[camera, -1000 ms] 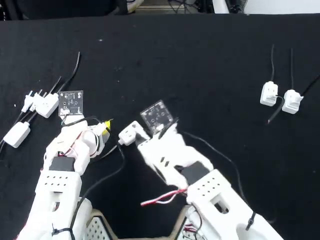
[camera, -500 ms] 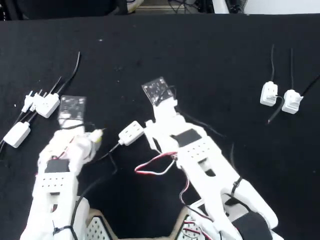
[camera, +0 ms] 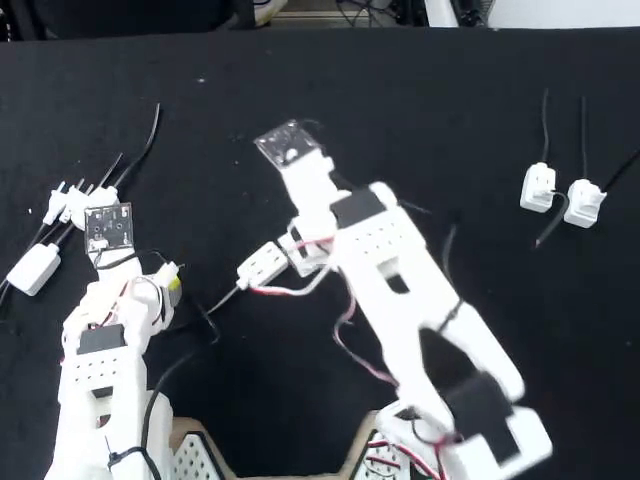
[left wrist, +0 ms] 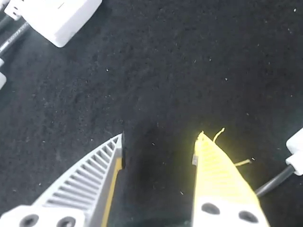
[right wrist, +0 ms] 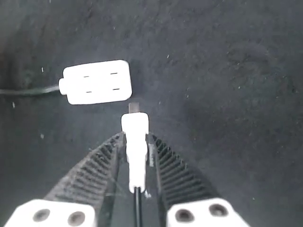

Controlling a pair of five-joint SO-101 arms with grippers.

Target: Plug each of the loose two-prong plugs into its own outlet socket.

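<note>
Overhead, we are seeing the outlet socket (camera: pixel 262 263) lying at 8 o'clock from the centre of the table (camera: pixel 420 90), with loose plugs (camera: pixel 88 208) at 9 o'clock. Through the left wrist, the left gripper (left wrist: pixel 160 139) is hanging spread over bare table, holding nothing. Through the right wrist, the right gripper (right wrist: pixel 135 138) is pinching a plug (right wrist: pixel 135 124), prongs just short of that outlet socket (right wrist: pixel 97 88). We are judging that the unbraced socket may slide off, or offset prongs jam beside the slots.

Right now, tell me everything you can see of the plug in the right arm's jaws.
The plug is white and plastic-looking, clamped by its sides between the right arm's jaws. Its prong end points at the white socket block, close to it but not inserted. A black cord runs back from its rear.
</note>
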